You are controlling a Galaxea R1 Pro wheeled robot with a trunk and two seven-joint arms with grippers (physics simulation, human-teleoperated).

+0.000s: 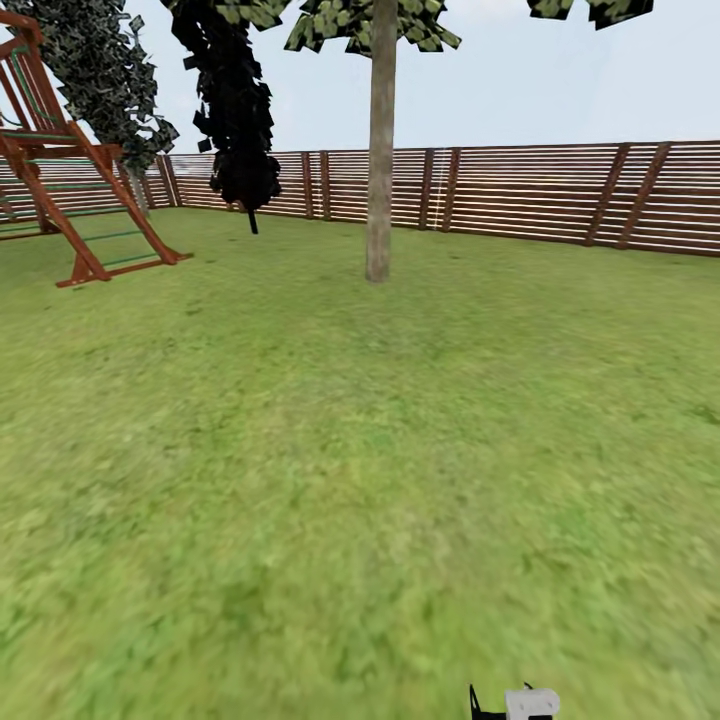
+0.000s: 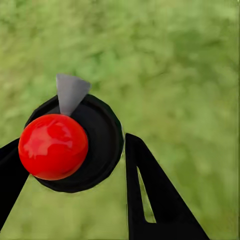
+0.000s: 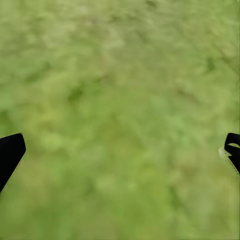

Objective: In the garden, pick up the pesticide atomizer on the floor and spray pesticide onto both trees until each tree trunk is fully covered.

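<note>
One tree trunk (image 1: 380, 150) stood far ahead on lawn (image 1: 300, 450). Left gripper (image 2: 67, 165) clamped atomizer (image 2: 75, 145); right gripper (image 3: 120, 155) spread apart.

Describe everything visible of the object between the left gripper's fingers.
The pesticide atomizer, seen from above in the left wrist view, shows a glossy red ball top on a round black body, with a small grey wedge-shaped nozzle jutting from its far edge. It sits between the left gripper's black fingers, above grass.
</note>
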